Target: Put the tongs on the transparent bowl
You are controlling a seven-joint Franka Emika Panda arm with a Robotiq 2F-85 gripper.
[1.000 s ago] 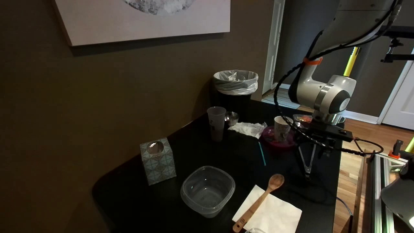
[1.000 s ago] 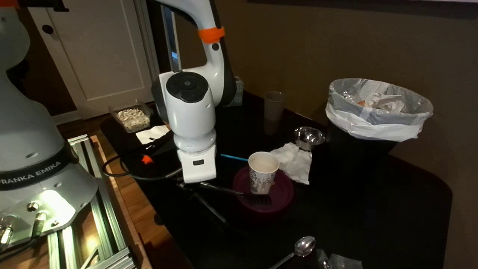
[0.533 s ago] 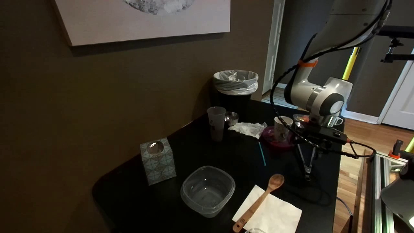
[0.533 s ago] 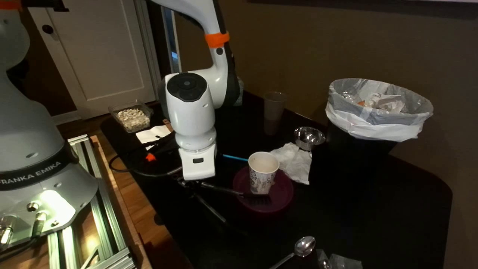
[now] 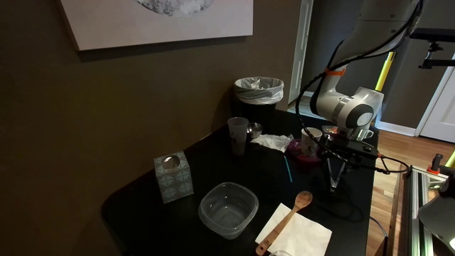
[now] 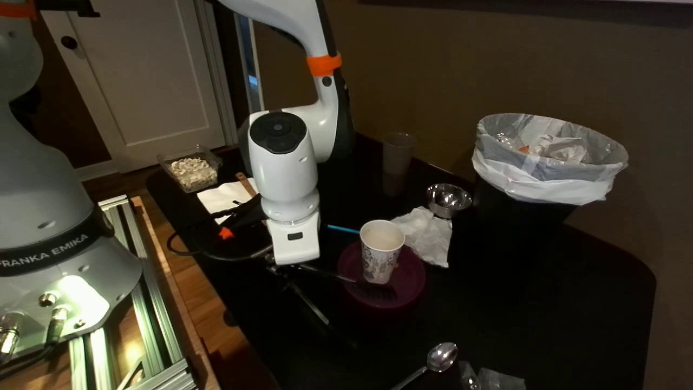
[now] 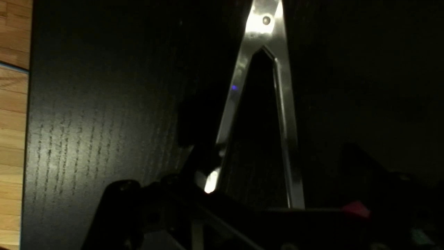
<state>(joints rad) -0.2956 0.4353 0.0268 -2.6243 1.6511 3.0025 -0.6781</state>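
Note:
The silvery tongs (image 7: 263,38) show in the wrist view with their joined end at the top and two arms spreading down. In both exterior views the tongs (image 5: 334,179) are under my gripper; the arms (image 6: 311,303) reach past it, one over the purple plate. My gripper (image 7: 277,154) is open, its dark fingers apart on either side of the tongs. The left finger overlaps the tongs' left arm; whether it touches I cannot tell. The transparent bowl (image 5: 227,231) stands in an exterior view by the tissue box. It is hidden in the other exterior view.
A wooden spoon (image 5: 284,225) lies on a napkin (image 5: 305,238). A paper cup (image 6: 381,252) stands on the purple plate (image 6: 414,290). A blue straw (image 5: 288,169), a tall cup (image 5: 238,137), a tissue box (image 5: 174,177) and a lined bin (image 5: 258,92) are around. A metal spoon (image 6: 441,357) lies at the near end.
The arm has shifted slightly along the table toward the bowl's end and the wall. The tongs have shifted slightly the same way. The bowl has not moved.

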